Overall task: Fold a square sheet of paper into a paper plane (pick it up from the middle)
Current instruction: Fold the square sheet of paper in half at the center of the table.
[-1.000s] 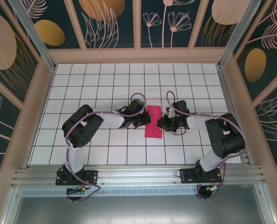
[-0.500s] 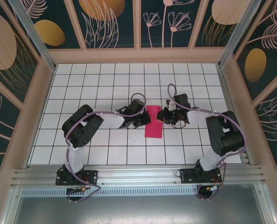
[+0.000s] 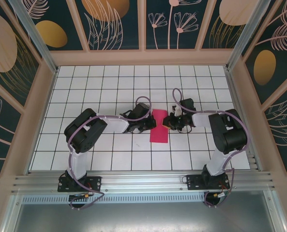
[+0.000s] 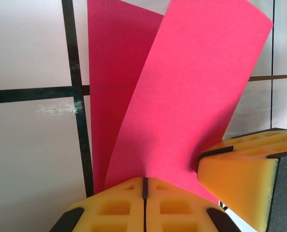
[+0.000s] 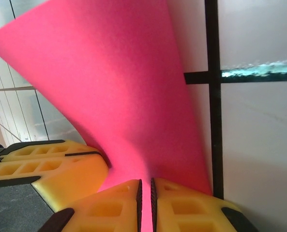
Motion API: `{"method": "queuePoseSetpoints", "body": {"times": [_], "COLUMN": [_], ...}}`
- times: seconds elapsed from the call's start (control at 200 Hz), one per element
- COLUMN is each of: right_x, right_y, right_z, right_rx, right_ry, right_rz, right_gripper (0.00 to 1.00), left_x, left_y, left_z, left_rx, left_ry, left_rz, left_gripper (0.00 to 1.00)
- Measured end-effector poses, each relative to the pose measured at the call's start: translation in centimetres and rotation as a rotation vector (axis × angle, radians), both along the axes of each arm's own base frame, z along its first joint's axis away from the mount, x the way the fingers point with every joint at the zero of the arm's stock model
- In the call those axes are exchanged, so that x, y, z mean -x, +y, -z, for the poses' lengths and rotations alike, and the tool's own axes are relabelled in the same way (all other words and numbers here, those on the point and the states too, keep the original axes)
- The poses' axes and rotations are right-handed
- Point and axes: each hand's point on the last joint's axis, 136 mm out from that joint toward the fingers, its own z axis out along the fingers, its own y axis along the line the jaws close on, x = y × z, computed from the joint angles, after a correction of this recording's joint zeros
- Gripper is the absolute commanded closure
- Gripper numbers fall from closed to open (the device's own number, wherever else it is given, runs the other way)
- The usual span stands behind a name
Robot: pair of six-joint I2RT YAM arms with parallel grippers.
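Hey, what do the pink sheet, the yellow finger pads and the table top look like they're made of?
The pink sheet: thin matte paper, going by its smooth curl and crisp edges.
The yellow finger pads: probably soft foam or rubbery plastic, matte, with moulded pockets.
The table top: hard, faintly glossy white with black grid lines; tile or printed laminate, cannot tell.
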Motion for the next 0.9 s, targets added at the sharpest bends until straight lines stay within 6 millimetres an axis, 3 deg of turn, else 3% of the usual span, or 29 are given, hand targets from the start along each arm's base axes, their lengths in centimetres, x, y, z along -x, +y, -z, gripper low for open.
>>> {"method": "queuePoseSetpoints", "body": {"times": [0.12,0.3,0.485,0.796,0.901], "right_x": [-0.5,-2.7,-2.6,-3.1,-4.4], "right_y": [0.1,0.6,0.2,0.0,0.2], "right_z": [-0.6,-2.4,0.1,-0.3,-1.4], "right_rx": [0.002,-0.009,0.024,0.031,0.035], "right_ry": [-0.009,-0.078,-0.036,-0.033,-0.060], "right_rz": [-0.006,-0.012,-0.007,-0.003,-0.002], "right_gripper": [0.84,0.84,0.84,0.83,0.83], "left_x": [0.0,0.0,0.0,0.0,0.0], "left_y": [0.0,0.0,0.0,0.0,0.0], "left_z": [0.0,0.0,0.0,0.0,0.0], "left_rx": [0.000,0.000,-0.001,0.000,0.000], "left_ry": [0.000,0.000,0.000,0.000,0.000], "left_rz": [0.000,0.000,0.000,0.000,0.000], "left_gripper": [0.91,0.91,0.91,0.91,0.91]}}
